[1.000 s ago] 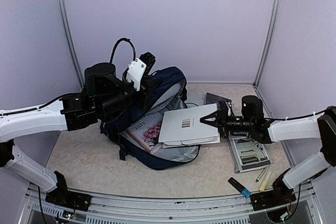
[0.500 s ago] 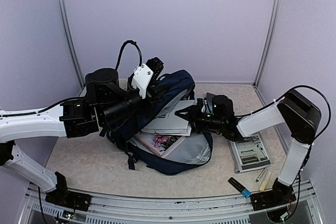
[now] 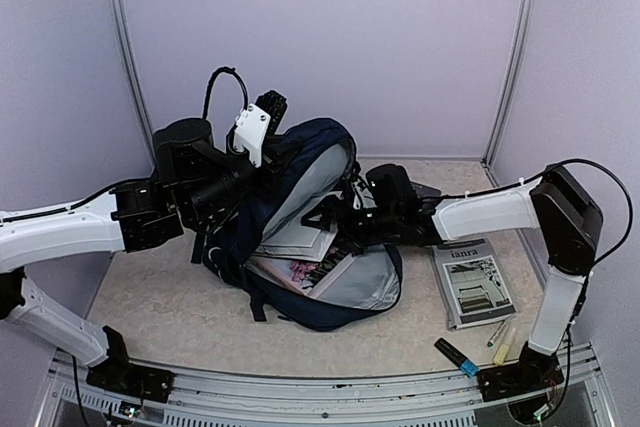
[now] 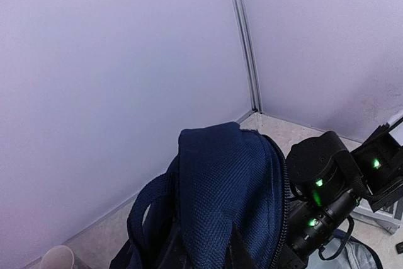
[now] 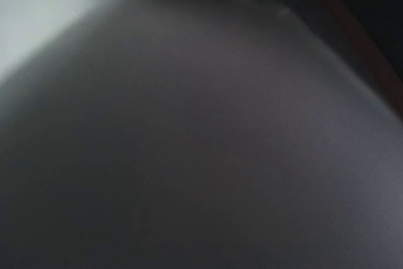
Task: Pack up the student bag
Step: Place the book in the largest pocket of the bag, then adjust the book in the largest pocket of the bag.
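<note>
The student bag (image 3: 300,162), dark navy with light grey lining, lies on the table with its mouth facing right. My left gripper (image 3: 278,125) is shut on the bag's top fabric (image 4: 227,181) and holds the flap up; both fingers show against the cloth. A white book (image 3: 300,237) lies inside the mouth, over a floral-covered book (image 3: 300,269). My right gripper (image 3: 326,233) reaches into the opening with its fingers spread over the white book's edge. A blurred grey surface fills the right wrist view, and no fingers show there.
A grey booklet (image 3: 475,282) lies on the table right of the bag. A dark marker (image 3: 455,355) and a pale pen (image 3: 503,342) lie near the front right corner. A dark flat item (image 3: 420,187) sits behind the right arm. Purple walls enclose three sides.
The right arm pushed the white book left into the bag's mouth and its fingers have spread off it. The left gripper kept hold of the flap and shifted slightly back left.
</note>
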